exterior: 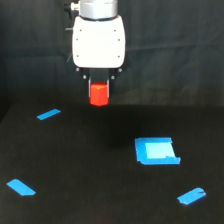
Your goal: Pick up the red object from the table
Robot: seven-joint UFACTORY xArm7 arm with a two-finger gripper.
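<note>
The red object (99, 94), a small red-orange block, hangs in the air above the back of the black table (90, 165), clear of its surface. My gripper (99, 90) comes straight down from the white arm body and is shut on the block. The dark fingers are mostly hidden against the black backdrop; only the block's front face and lower end show below the white housing.
A blue square patch (156, 150) lies right of centre. Blue tape strips lie at the back left (48, 114), front left (21, 187) and front right (191, 196). A black curtain hangs behind the table.
</note>
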